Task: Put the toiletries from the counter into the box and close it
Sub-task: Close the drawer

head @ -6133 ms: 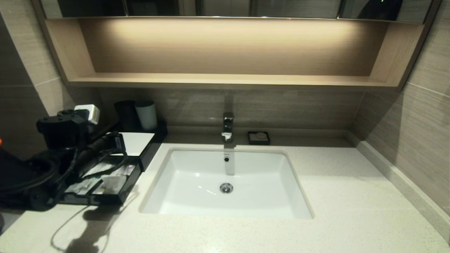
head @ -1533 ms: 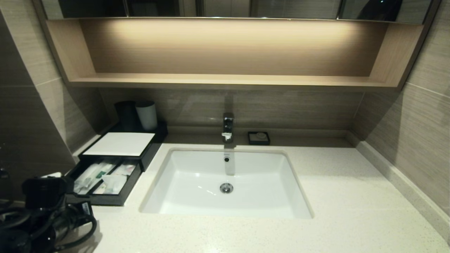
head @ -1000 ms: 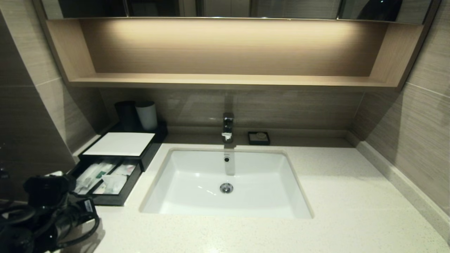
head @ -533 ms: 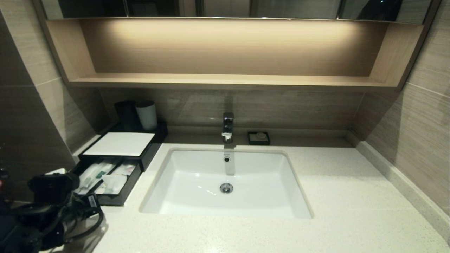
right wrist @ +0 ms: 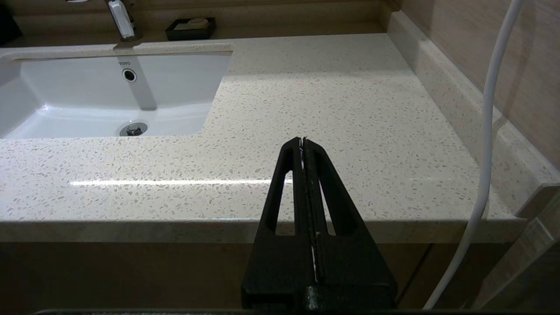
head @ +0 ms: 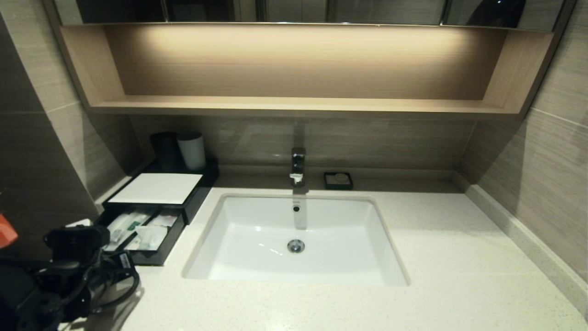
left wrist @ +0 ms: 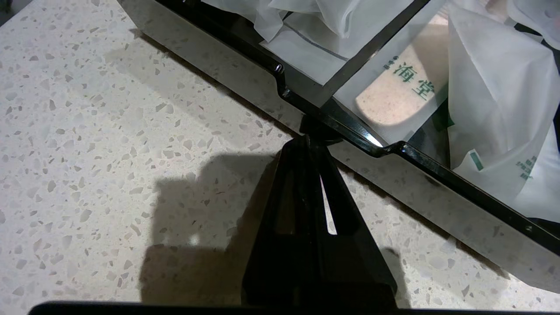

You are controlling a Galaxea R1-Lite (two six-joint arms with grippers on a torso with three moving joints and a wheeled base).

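Observation:
The black box (head: 202,184), white panel on top, sits at the counter's (head: 436,257) back left with its front drawer (head: 151,258) pulled out. White plastic-wrapped toiletries (head: 127,225) lie in the drawer's compartments, one with green print (left wrist: 494,109). My left arm (head: 69,266) is low at the drawer's front. Its gripper (left wrist: 311,139) is shut and empty, tips pressed against the middle of the drawer's glossy front wall (left wrist: 437,197). My right gripper (right wrist: 302,141) is shut and empty, hanging just off the counter's front edge at the right, and does not show in the head view.
A white sunken sink (head: 257,262) with a faucet (head: 297,165) fills the middle of the counter. A small black soap dish (head: 338,180) stands behind it. A black cup (head: 164,149) and a white cup (head: 191,151) stand behind the box. Walls close in left and right.
My left arm has crept forward towards the box, and the drawer has slid in a little. Six seconds ago that arm was over the open drawer.

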